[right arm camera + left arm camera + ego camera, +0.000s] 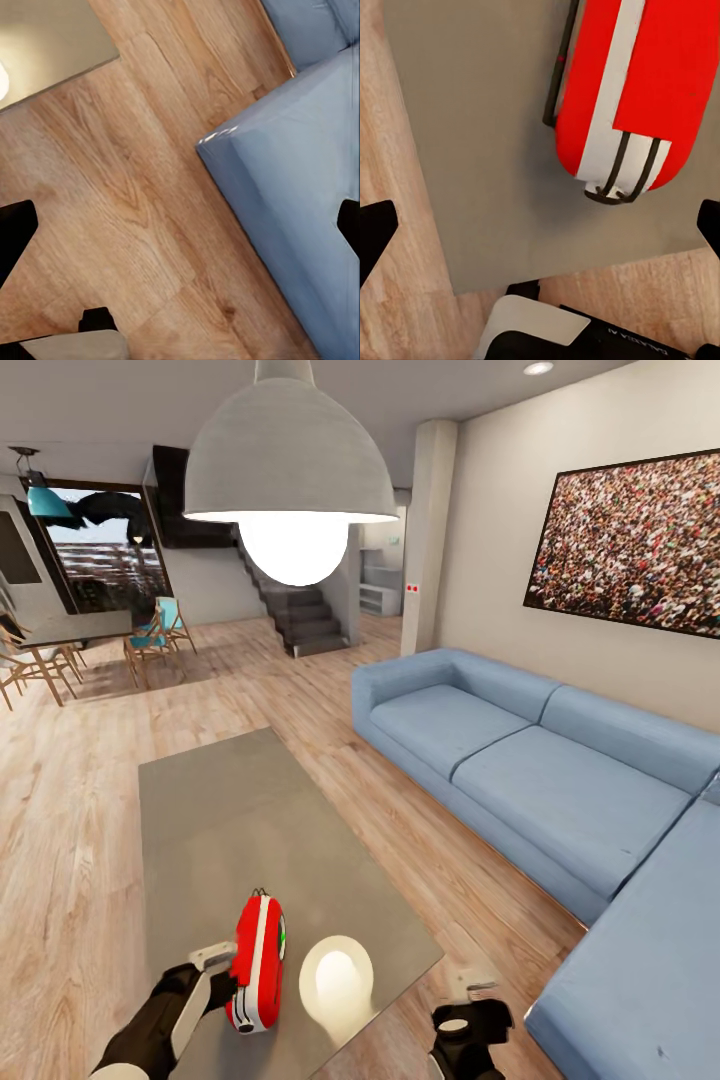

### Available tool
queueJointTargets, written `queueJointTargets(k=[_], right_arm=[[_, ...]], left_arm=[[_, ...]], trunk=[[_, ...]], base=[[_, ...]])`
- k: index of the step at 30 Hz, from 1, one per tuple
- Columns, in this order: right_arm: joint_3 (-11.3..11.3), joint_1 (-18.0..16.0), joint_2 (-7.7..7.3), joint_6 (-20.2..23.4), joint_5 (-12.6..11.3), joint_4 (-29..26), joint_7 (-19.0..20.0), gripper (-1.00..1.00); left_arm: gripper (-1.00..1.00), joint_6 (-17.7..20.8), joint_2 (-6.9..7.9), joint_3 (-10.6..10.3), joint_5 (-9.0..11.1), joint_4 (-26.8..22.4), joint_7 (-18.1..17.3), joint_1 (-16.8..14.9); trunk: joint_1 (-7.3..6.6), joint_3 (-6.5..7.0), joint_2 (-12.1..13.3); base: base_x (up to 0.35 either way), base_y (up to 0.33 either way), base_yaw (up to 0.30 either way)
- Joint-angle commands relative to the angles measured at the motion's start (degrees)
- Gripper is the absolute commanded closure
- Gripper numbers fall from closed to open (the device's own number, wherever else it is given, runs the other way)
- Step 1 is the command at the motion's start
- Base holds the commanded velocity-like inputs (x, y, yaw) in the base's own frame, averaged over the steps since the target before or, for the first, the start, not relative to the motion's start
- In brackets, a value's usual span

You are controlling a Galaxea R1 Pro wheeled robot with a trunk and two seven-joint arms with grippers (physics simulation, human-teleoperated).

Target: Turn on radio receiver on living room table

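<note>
The red radio receiver (258,960) with white trim stands on its edge near the front end of the low grey table (240,820); a green light shows on its side. My left gripper (224,974) sits just left of the radio, close to its casing; whether it touches I cannot tell. In the left wrist view the radio's rounded end (637,90) lies ahead over the grey top, and the black fingertips (375,232) are spread wide, open and empty. My right gripper (462,1005) hangs open over the wood floor, right of the table's corner (52,37).
A blue L-shaped sofa (540,780) runs along the right wall under a large crowd photo (630,545). A white dome pendant lamp (290,470) hangs ahead, its glow reflected on the table (337,980). A dining table with chairs (70,635) and stairs (300,615) stand far back.
</note>
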Motion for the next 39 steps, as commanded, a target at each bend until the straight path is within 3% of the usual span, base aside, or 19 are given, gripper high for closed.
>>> queueJointTargets(k=[1, 7, 10, 14, 24, 27, 30, 36, 39], right_arm=[[0.00, 0.00, 0.00, -0.07, 0.03, 0.60, -0.82, -1.00], [-0.07, 0.00, -0.29, -0.66, 0.06, 2.68, -4.56, -1.00], [-0.08, 0.00, -1.03, -3.93, 0.12, 5.05, -7.51, -1.00], [-0.09, 0.00, -2.40, -6.90, 0.08, 7.52, -11.58, -1.00], [-0.09, 0.00, -5.23, -9.74, -0.04, 15.07, -12.41, -1.00], [-0.09, 0.00, -6.26, -11.11, -0.04, 19.05, -12.42, -1.00], [-0.09, 0.00, -7.16, -13.61, -0.04, 23.34, -12.40, -1.00], [-0.09, 0.00, -7.88, -19.92, -0.04, 31.58, -12.26, -1.00], [-0.04, 0.00, -9.08, -22.62, -0.14, 35.33, -11.78, -1.00]], left_arm=[[-1.00, -0.26, 0.40, 0.00, 0.06, 0.01, -0.01, 0.33], [-1.00, -0.64, 2.26, 3.48, -0.01, 0.03, -1.52, 2.08], [-1.00, -0.66, 3.61, 4.82, -0.12, 0.04, -3.13, 3.03], [-1.00, -1.01, 4.23, 5.19, -0.17, 0.04, -3.55, 4.54], [-1.00, -3.59, 5.39, 6.34, -0.15, 0.66, -3.64, 8.16], [-1.00, -5.45, 6.43, 6.96, -0.16, 3.84, -3.84, 8.75], [-1.00, -9.96, 7.48, 7.16, -0.10, 8.92, -3.92, 8.92], [-1.00, -16.05, 8.28, 7.24, -0.09, 16.48, -3.96, 8.97], [-1.00, -18.18, 8.88, 7.22, -0.03, 19.26, -4.08, 8.98]], trunk=[[0.00, 0.00, 0.00], [0.00, 0.00, 0.00], [0.00, 0.00, 0.00], [0.00, 0.00, 0.00], [0.00, 0.00, 0.00], [0.00, 0.00, 0.00], [0.00, 0.00, 0.00], [0.00, 0.00, 0.00], [0.00, 0.00, 0.00]], base=[[0.000, 0.000, 0.000], [0.000, 0.000, 0.000], [0.000, 0.000, 0.000], [0.000, 0.000, 0.000], [0.000, 0.000, 0.000], [0.000, 0.000, 0.000], [0.000, 0.000, 0.000], [0.000, 0.000, 0.000], [0.000, 0.000, 0.000]])
